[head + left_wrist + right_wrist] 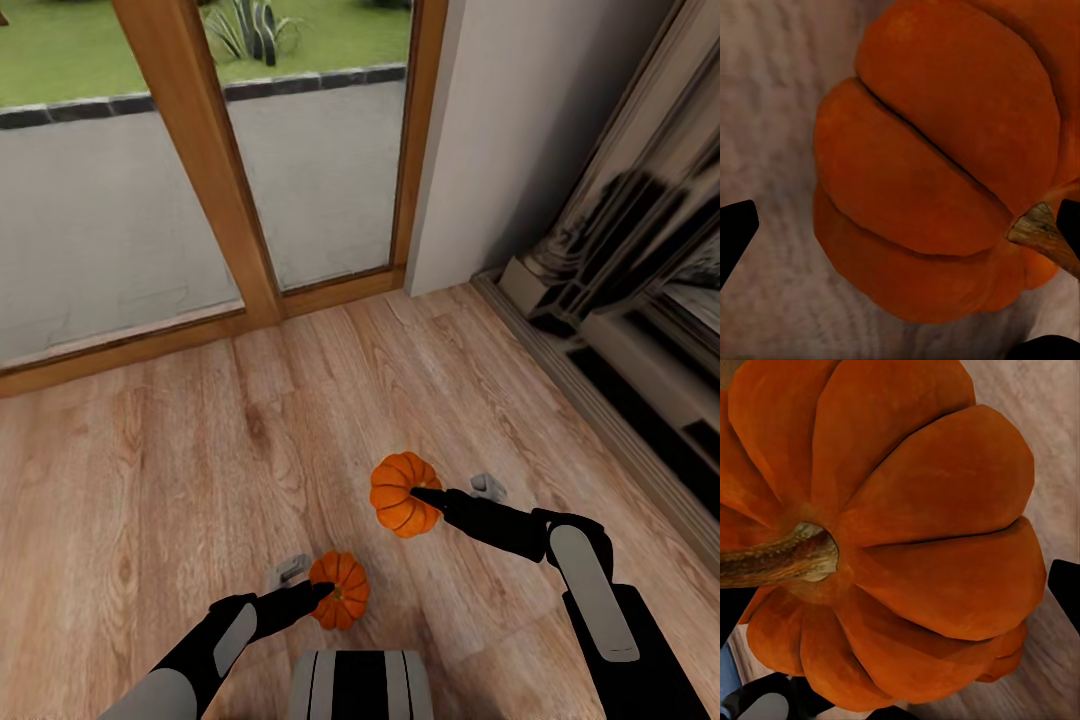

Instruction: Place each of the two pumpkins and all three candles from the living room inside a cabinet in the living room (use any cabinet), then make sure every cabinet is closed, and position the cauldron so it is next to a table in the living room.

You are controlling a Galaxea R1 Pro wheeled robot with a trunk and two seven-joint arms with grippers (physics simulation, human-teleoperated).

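I am holding two pumpkins, one in each arm, over a wooden floor (200,450). My left gripper (322,592) is clamped on the nearer pumpkin (340,590), low down and close to my own body. In the left wrist view that pumpkin (945,172) looks very big and orange. Its brown stem (1044,234) sits next to one black finger (1069,225), and the other finger (733,232) shows on the far side of it.

My right gripper (418,492) is clamped on the other pumpkin (403,495), which is a bit farther out from me and more to my right. In the right wrist view this pumpkin (915,555) has fat round ribs, and its stem (780,556) pokes out sideways. A black finger (1065,592) peeks past its edge.

The two pumpkins are near each other but do not touch.

In front of me is a big glass door with a wooden frame (200,150). Through the glass I see grey paving and green grass. A pale wall (520,130) stands beside the door. On my right there is something shiny and dark along the wall (640,280), and I cannot tell what it is.
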